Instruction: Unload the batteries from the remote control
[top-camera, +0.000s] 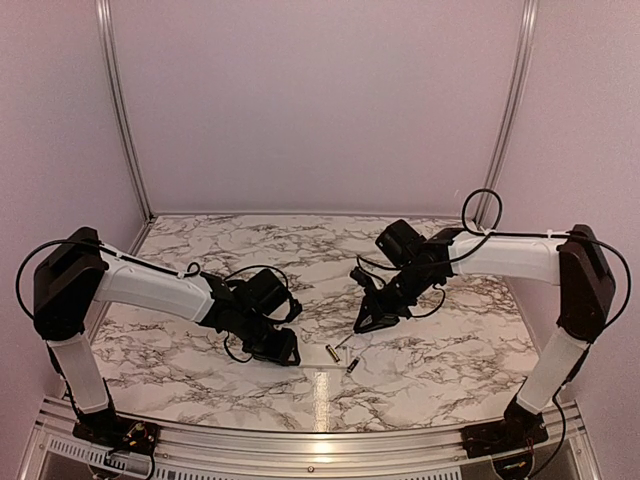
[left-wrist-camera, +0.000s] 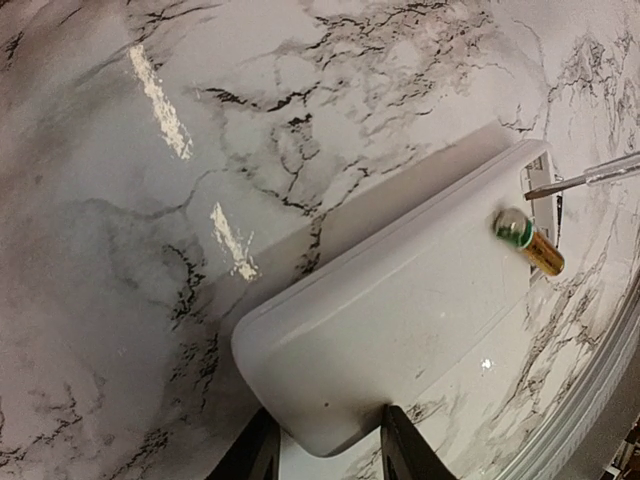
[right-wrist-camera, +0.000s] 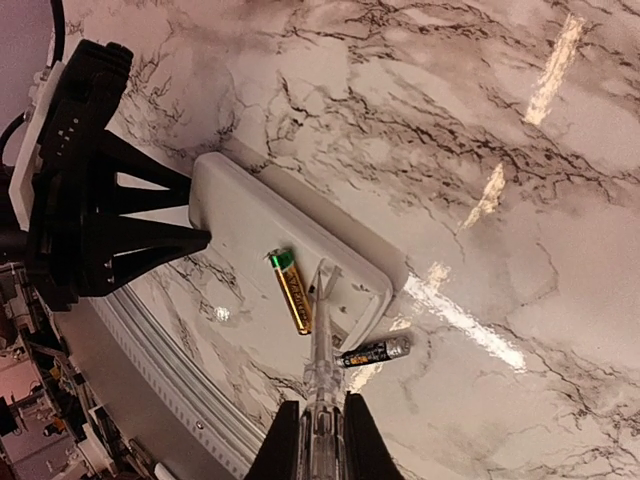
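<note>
The white remote control (left-wrist-camera: 400, 310) (right-wrist-camera: 250, 215) lies flat on the marble table. My left gripper (left-wrist-camera: 330, 415) (top-camera: 285, 350) is shut on its near end, one finger on each side. A golden-orange battery (right-wrist-camera: 293, 290) (left-wrist-camera: 533, 245) (top-camera: 330, 354) rests loose on the remote's far end, beside the open recess. A dark battery (right-wrist-camera: 375, 351) (top-camera: 352, 366) lies on the table just past that end. My right gripper (right-wrist-camera: 320, 405) (top-camera: 365, 325) is shut on a thin clear-handled tool (right-wrist-camera: 320, 340) whose metal tip (left-wrist-camera: 590, 177) reaches into the recess.
A metal rail (right-wrist-camera: 150, 330) (left-wrist-camera: 600, 400) runs along the table's near edge, close in front of the remote and batteries. Both arms meet near the front middle of the table. Purple walls and aluminium posts (top-camera: 120, 110) close in the back.
</note>
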